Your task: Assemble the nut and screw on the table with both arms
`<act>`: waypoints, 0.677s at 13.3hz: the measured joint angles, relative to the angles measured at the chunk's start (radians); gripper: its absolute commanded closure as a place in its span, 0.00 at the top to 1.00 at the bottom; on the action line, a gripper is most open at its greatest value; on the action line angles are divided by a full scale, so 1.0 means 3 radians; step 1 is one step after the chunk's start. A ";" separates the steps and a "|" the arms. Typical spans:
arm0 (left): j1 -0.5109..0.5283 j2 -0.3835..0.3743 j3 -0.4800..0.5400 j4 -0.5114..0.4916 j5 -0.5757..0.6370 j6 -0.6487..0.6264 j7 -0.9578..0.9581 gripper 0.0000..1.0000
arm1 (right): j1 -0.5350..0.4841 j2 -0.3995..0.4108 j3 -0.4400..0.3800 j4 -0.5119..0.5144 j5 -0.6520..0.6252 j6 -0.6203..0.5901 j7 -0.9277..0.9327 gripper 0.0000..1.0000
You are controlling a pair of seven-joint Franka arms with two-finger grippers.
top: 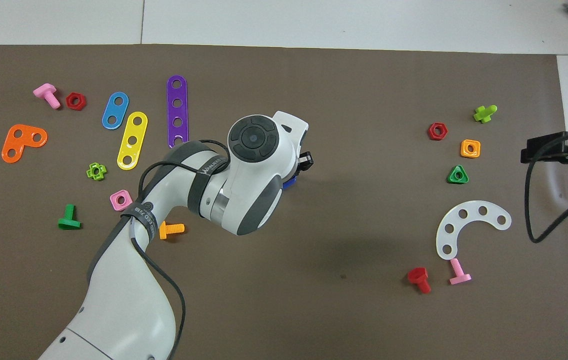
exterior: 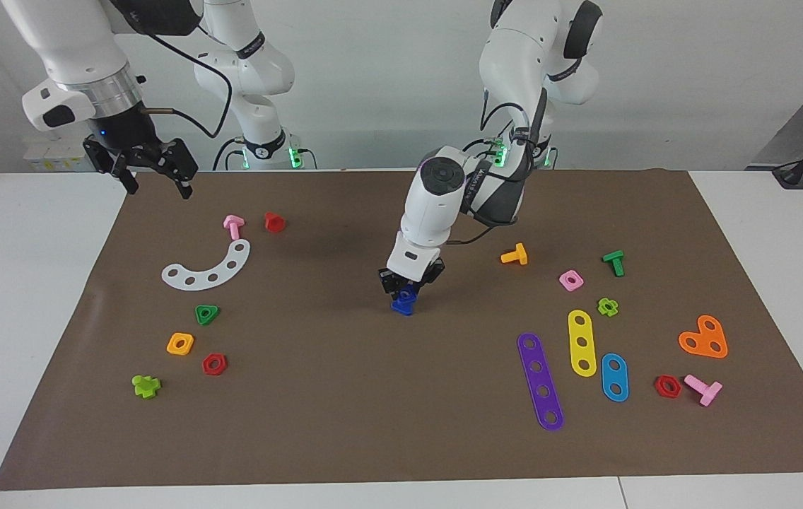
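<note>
My left gripper (exterior: 407, 288) reaches down over the middle of the brown mat (exterior: 345, 396) and is shut on a small dark blue piece (exterior: 403, 304) that is held above the mat. I cannot tell whether this piece is the screw, the nut, or both joined. In the overhead view the left arm hides nearly all of it; only a blue sliver (top: 289, 183) shows beside the left gripper (top: 304, 161). My right gripper (exterior: 155, 178) is open and empty, raised over the mat's edge at the right arm's end, and it also shows in the overhead view (top: 536, 150).
At the right arm's end lie a white curved plate (exterior: 209, 267), a pink bolt (exterior: 233, 226), a red bolt (exterior: 274, 222), a green triangular nut (exterior: 206, 314) and an orange nut (exterior: 180, 343). At the left arm's end lie an orange bolt (exterior: 514, 255), a pink nut (exterior: 571, 280) and a purple strip (exterior: 540, 380).
</note>
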 measured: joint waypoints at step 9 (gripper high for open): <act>-0.0059 -0.0001 0.0032 -0.0052 0.0000 -0.0001 -0.0015 0.00 | 0.0106 0.0072 0.0048 -0.0025 -0.0002 -0.0053 -0.0033 1.00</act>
